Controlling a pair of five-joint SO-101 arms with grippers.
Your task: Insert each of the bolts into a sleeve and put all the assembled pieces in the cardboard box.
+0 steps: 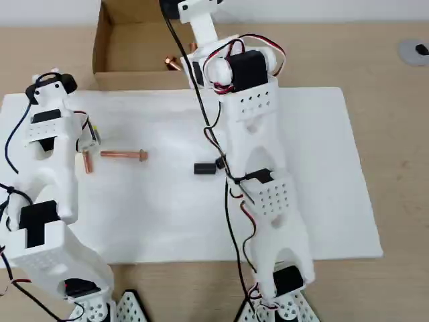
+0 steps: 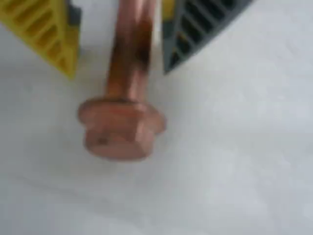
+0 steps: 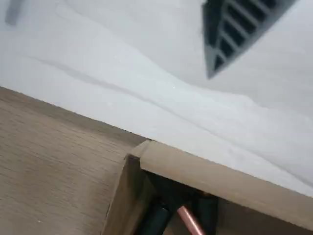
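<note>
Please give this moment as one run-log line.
left gripper open around bolt on mat | right gripper at cardboard box | loose on mat: second bolt, sleeve

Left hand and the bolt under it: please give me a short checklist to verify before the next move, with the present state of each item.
1. Bolt between the left hand's fingers: ok.
2. Grip closed on its shaft: not ok, a gap shows beside the yellow finger.
3. Black sleeve free on the white mat: ok.
4. Second bolt lying apart from the first: ok.
5. Right arm away from the left hand: ok, it stands at the cardboard box.
</note>
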